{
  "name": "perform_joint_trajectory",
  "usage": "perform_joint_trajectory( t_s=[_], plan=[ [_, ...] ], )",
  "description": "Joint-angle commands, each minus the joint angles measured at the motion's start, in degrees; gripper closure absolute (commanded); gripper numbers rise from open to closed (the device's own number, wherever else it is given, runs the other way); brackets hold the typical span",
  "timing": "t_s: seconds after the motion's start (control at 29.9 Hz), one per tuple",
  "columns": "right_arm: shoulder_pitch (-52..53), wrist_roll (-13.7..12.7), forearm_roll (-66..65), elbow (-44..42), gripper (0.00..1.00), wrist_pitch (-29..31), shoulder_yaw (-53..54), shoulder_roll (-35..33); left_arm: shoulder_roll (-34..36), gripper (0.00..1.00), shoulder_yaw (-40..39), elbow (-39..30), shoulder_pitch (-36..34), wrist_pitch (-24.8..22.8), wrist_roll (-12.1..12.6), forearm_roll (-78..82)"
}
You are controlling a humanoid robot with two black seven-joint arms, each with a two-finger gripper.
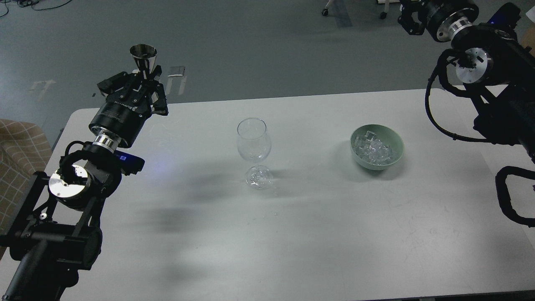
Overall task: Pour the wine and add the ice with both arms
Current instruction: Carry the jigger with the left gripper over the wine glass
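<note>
A clear stemmed wine glass (253, 142) stands upright in the middle of the white table (292, 234); no liquid shows in it. A green bowl (377, 147) to its right holds a heap of clear ice cubes (373, 151). My left gripper (144, 81) is shut on a small silver measuring cup (143, 58), held upright above the table's far left corner, well left of the glass. Any wine in the cup is hidden. My right gripper (411, 19) is at the top right, far behind the bowl, partly cut off; its fingers cannot be told apart.
The table's far edge runs behind the glass and bowl, with grey floor beyond. A tan checked cushion (16, 159) lies off the table's left edge. Looped black cables (443, 113) hang from my right arm over the table's right side.
</note>
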Motion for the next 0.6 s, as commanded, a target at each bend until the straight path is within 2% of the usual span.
perform_joint_trajectory(
  t_s=[0.0,0.17,0.57],
  plan=[
    [0.08,0.00,0.00,-0.03,0.00,0.00,-0.10,0.09,-0.91,0.95,0.00,-3.98,0.27,3.17,1.18,0.08],
    [0.26,0.00,0.00,-0.03,0.00,0.00,-0.10,0.00,-1.44,0.95,1.83,-4.69,0.27,3.35,2.86,0.52],
    [0.08,0.00,0.00,0.06,0.00,0.09,-0.02,0.00,-1.44,0.95,9.22,-4.78,-0.07,2.73,3.03,7.63]
  ],
)
